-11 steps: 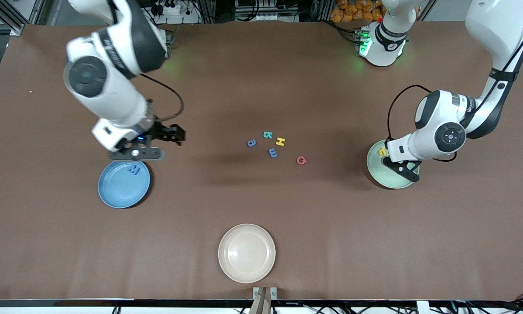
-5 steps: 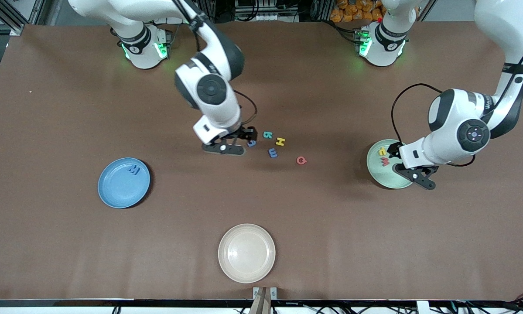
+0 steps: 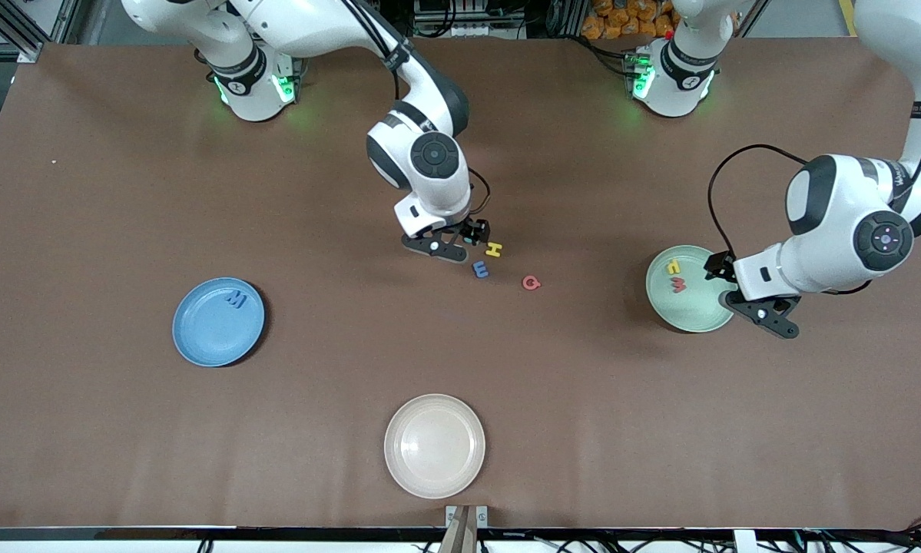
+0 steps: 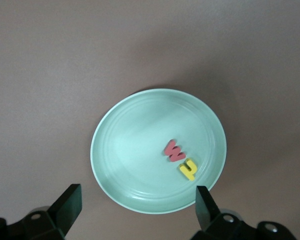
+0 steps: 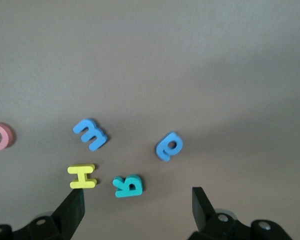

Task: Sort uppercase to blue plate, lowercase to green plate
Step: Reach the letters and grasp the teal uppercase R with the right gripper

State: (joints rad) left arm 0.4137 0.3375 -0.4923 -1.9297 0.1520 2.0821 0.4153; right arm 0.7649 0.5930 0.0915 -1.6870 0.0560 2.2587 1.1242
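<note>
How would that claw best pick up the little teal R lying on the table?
Probably from straight above, since the teal R lies flat on the table. The open right gripper hovers over it; its fingers could pinch the letter's outer edges across its narrow width, keeping off the yellow H beside it.

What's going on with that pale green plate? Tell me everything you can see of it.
The green plate is round, shallow and plain mint, with faint rings inside and a smooth plastic-like look. It lies flat on the brown table toward the left arm's end. A red m and a yellow h lie inside, side by side. The left gripper, open, hangs over its rim.
</note>
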